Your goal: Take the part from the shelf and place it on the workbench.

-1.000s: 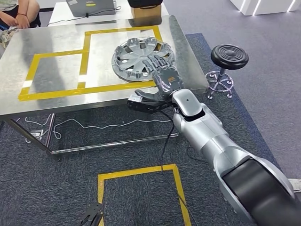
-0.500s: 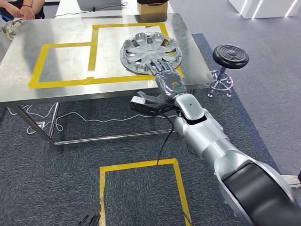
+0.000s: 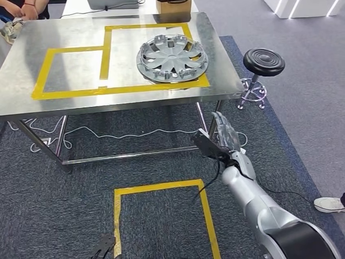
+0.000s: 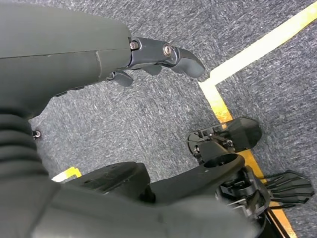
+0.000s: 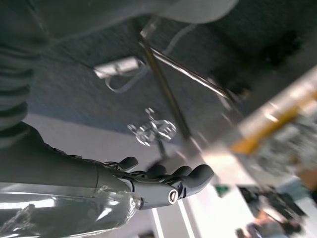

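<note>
Grey carpet (image 3: 48,216) all round, marked near the front by a yellow tape square (image 3: 163,216) on the floor. At far left, beyond the workbench (image 3: 24,102), a seated person's folded arms (image 3: 22,8). Steel top outlined in yellow tape (image 3: 107,59): a bare framed rectangle on the left half, a second frame on the right half. Under the near edge, thin legs, a low crossbar and a loose white cable (image 3: 114,134) on the carpet. Low in the head view, just left of the floor square, the tip of the left hand (image 4: 157,54); in its wrist view hanging over the carpet, fingers loosely curled, nothing between them.

Inside the right-hand frame, flat on the top, the part (image 3: 172,58), a silver wheel cover, its near rim over the front tape line and close to the bench's right corner. Well apart from it, below and in front of that corner, the right hand (image 3: 226,135): over open carpet, fingers extended and slightly spread, holding nothing. Further right, a black round stool (image 3: 263,63) on a chrome base, beside the bench's end. At the right border, a white shoe (image 3: 329,204).
</note>
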Available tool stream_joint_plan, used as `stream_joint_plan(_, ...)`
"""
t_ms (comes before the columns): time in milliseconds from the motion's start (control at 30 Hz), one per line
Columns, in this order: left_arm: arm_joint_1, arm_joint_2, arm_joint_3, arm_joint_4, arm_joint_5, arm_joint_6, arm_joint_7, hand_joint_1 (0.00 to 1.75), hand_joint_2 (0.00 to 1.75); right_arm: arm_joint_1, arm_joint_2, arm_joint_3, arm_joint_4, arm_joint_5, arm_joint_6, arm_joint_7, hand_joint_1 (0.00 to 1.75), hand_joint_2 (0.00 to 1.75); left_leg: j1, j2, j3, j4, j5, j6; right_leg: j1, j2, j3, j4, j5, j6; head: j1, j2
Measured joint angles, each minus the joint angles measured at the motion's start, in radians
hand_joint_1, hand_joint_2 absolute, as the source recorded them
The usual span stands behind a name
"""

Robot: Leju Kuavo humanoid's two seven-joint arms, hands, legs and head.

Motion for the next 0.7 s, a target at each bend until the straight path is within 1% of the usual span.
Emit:
stream_joint_plan(133,0.007,0.002,0.003,0.000,0.002,0.002,-0.007,0.00,1.75,0.109,-0.012,-0.096,0.038,-0.086,-0.002,-0.030,0.00,1.75,0.003,-0.001,-0.005,-0.001,0.002,-0.003,0.002,-0.001,-0.004,0.001,-0.001,-0.001,0.000,0.000)
stream_joint_plan(267,0.016,0.004,0.015,0.000,0.010,0.010,-0.020,0.00,1.75,0.219,-0.014,-0.192,0.075,-0.167,0.012,-0.056,0.00,1.75,0.004,-0.001,-0.006,-0.001,0.001,-0.005,0.003,0.000,-0.008,0.003,-0.002,-0.003,0.000,0.000)
stream_joint_plan(467,0.036,0.008,0.028,0.000,0.025,0.021,-0.036,0.00,1.75,0.374,-0.012,-0.319,0.127,-0.237,0.039,-0.031,0.00,1.75,0.004,-0.001,-0.008,-0.002,0.001,-0.006,0.003,-0.001,-0.009,0.005,-0.004,-0.007,0.000,0.000)
stream_joint_plan(567,0.040,0.009,0.037,0.000,0.028,0.023,-0.037,0.00,1.75,0.416,-0.010,-0.354,0.140,-0.244,0.043,-0.031,0.00,1.75,0.004,-0.001,-0.008,-0.002,0.001,-0.006,0.003,0.000,-0.010,0.006,-0.004,-0.007,0.000,0.000)
stream_joint_plan(700,0.041,0.011,0.043,0.000,0.030,0.024,-0.038,0.00,1.75,0.432,-0.009,-0.379,0.150,-0.244,0.048,-0.026,0.00,1.75,0.004,-0.001,-0.008,-0.002,0.002,-0.008,0.003,0.000,-0.010,0.006,-0.005,-0.009,0.000,0.000)
